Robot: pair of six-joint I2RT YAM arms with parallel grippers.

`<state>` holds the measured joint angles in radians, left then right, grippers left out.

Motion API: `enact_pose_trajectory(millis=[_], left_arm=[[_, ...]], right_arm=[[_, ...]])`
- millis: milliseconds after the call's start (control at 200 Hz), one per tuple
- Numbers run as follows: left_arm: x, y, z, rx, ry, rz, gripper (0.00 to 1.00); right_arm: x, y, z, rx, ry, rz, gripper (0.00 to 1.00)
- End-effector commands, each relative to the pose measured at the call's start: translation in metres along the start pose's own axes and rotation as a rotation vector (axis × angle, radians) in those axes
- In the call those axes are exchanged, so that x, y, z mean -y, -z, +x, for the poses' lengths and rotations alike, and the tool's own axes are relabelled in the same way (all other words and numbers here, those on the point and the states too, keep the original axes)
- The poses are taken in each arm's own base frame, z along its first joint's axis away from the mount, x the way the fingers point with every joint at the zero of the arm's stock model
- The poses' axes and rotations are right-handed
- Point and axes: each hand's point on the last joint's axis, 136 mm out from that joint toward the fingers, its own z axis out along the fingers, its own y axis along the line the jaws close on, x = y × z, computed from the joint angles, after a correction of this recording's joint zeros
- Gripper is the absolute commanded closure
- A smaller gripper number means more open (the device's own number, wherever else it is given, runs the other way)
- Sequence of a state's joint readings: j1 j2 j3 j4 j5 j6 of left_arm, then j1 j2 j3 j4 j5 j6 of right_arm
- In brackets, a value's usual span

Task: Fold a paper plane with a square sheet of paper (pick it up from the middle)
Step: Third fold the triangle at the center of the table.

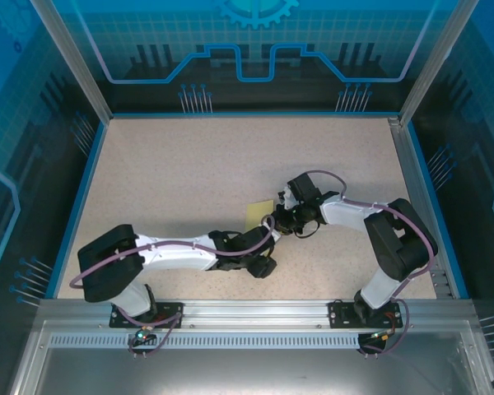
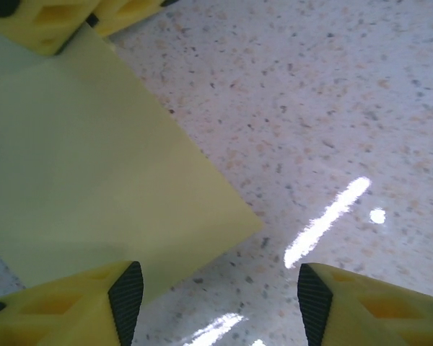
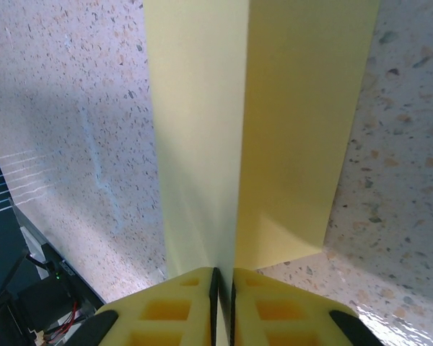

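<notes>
The square sheet of paper point(image 1: 258, 212) is plain yellow and lies mid-table between the two arms. My right gripper point(image 3: 224, 277) is shut on it, pinching a raised ridge along its middle, so the two halves of the sheet point(image 3: 296, 122) slope away on either side of the crease. In the top view the right gripper point(image 1: 277, 218) is at the sheet's right edge. My left gripper point(image 2: 220, 299) is open just off a corner of the sheet point(image 2: 94, 166), with bare table between its pads point(image 2: 126, 295). No paper plane shape shows.
The speckled beige table point(image 1: 189, 164) is bounded by a blue rim and metal posts. The right gripper's yellow fingers point(image 2: 47, 21) show at the far edge of the sheet in the left wrist view. Both arms meet closely near mid-table.
</notes>
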<state>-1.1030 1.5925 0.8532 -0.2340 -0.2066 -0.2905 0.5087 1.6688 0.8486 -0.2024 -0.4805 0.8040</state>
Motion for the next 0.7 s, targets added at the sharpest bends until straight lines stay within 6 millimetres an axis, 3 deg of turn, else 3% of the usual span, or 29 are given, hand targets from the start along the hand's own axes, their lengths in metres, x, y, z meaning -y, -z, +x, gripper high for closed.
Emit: enact_pose_trajectory(millis=[0, 305, 485, 695], left_arm=[[-0.008, -0.002, -0.015, 0.035, -0.07, -0.118, 0.36], [-0.007, -0.006, -0.02, 0.049, -0.108, -0.177, 0.42], [-0.009, 0.003, -0.024, 0.078, -0.109, -0.177, 0.66], [-0.01, 0.009, -0.026, 0.09, -0.116, -0.171, 0.84]], right_arm=[[-0.004, 0.004, -0.002, -0.013, -0.02, -0.021, 0.86], [0.0, 0.003, -0.002, -0.012, -0.027, -0.011, 0.85], [0.005, 0.003, -0.002, -0.011, -0.03, -0.002, 0.84], [0.006, 0.004, -0.003, -0.007, -0.028, 0.003, 0.84]])
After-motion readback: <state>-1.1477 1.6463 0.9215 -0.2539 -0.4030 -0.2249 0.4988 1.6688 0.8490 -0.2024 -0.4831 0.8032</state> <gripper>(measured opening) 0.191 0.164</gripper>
